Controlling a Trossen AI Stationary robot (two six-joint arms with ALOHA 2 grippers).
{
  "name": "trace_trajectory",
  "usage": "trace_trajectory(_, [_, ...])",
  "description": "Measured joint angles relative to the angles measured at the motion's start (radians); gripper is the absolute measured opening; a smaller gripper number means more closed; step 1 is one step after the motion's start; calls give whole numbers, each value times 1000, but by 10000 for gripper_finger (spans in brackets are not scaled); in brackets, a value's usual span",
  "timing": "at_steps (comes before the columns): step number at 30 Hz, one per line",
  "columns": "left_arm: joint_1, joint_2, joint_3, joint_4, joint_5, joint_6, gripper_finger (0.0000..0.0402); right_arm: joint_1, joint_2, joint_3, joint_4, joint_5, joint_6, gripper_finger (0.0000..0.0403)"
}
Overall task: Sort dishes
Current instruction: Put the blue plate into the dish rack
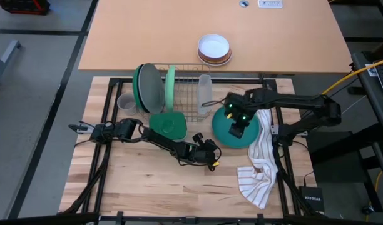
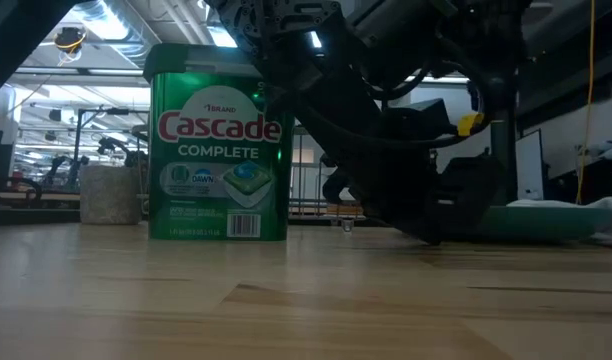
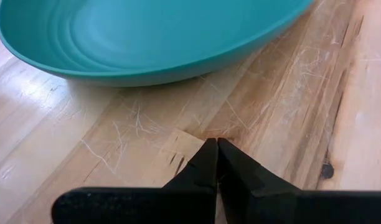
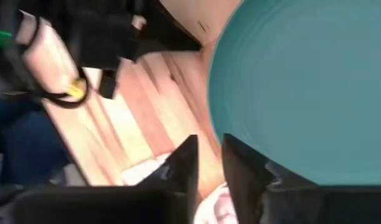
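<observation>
Probably a lab — ceiling lights point(image 2: 106, 15), open hall behind.

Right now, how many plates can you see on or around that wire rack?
4. Three stand on edge in the wire rack: dark green plate, grey plate, light green plate. The teal plate lies flat on the table beside it. Others could be hidden behind these.

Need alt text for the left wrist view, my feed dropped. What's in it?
The left pincer, fingers shut tip to tip, rests low over the scratched wooden table, pointing at the teal plate. The plate sits flat just ahead, not touching the pincer.
</observation>
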Motion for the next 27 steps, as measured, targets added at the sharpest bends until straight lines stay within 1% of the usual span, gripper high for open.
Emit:
trace_trajectory(6, [-9, 0, 0, 0, -2, 7, 1, 87, 103, 0, 0, 102, 0, 154])
trace_trajectory(9, [-22, 0, 0, 0, -5, 33, 1, 126, 155, 0, 0, 112, 0, 183])
trace_trajectory(11, [-31, 0, 0, 0, -8, 44, 1, 154, 190, 0, 0, 113, 0, 196])
trace_trajectory(16, [-52, 0, 0, 0, -6, 44, 1, 229, 270, 0, 2, 139, -7, 207])
trace_trajectory(22, [-61, 0, 0, 0, -4, 45, 1, 315, 348, 0, 8, 219, -8, 205])
trace_trajectory(25, [-62, 0, 0, 0, -1, 42, 1, 346, 380, 0, 10, 274, -7, 205])
trace_trajectory(27, [-62, 0, 0, 0, -1, 41, 1, 361, 397, 0, 10, 288, -3, 205])
